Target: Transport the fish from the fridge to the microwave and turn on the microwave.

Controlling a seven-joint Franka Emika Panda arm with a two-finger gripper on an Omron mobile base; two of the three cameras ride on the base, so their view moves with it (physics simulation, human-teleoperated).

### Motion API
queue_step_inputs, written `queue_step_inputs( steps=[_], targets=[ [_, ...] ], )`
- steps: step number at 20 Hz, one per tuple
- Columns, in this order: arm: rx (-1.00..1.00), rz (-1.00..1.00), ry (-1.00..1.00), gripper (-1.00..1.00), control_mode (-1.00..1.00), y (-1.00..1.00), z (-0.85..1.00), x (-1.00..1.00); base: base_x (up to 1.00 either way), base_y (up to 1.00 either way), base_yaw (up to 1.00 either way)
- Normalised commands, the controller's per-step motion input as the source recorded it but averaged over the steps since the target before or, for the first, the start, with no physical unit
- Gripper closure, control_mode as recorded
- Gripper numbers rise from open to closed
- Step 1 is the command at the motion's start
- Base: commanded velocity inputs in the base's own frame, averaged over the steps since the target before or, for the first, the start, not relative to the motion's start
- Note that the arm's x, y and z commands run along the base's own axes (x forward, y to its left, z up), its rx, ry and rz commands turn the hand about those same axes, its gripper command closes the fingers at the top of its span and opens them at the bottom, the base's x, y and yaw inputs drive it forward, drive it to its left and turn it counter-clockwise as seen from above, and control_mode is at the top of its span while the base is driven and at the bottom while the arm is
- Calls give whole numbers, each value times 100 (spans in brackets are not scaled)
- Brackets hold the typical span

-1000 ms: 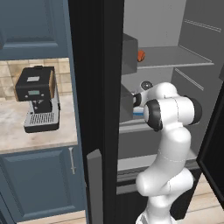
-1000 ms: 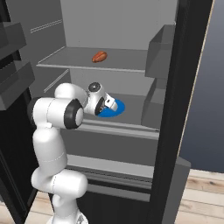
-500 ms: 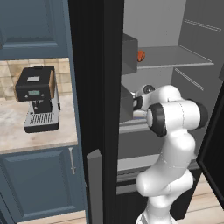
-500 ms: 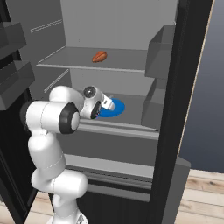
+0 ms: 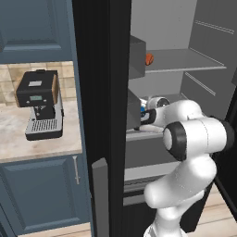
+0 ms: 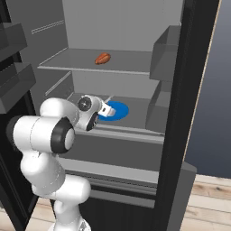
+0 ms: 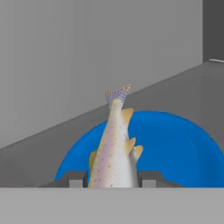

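The fish [image 7: 113,148], pale and speckled with yellowish fins, points tail-up away from the hand, and its body is clamped between the two dark fingertips. My gripper [image 7: 112,179] is shut on it, just over the near rim of the round blue plate [image 7: 183,148]. In the right base view the gripper [image 6: 106,108] reaches into the fridge [image 6: 135,27] over its middle shelf, at the left edge of the plate [image 6: 118,109]. The hand [image 5: 144,114] sits just past the black fridge door [image 5: 97,92] in the left base view. The microwave is out of view.
A small orange-brown item [image 6: 103,58] lies on the upper fridge shelf [image 6: 135,67]. Grey door bins [image 6: 164,54] jut out on the right side. Left of the fridge, a coffee machine [image 5: 39,104] stands on a counter [image 5: 28,143] over dark blue cabinets.
The hand has drawn back a little toward the front of the shelf with the fish still in its grip. The elbow has swung outward and lower.
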Motion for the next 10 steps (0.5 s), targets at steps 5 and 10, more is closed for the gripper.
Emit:
queue_step_inputs(
  steps=[5,10],
  targets=[
    [0,0,0,100,-100,-3,65,-46,0,0,0],
    [0,0,5,100,-100,0,57,-42,0,0,0]
  ],
)
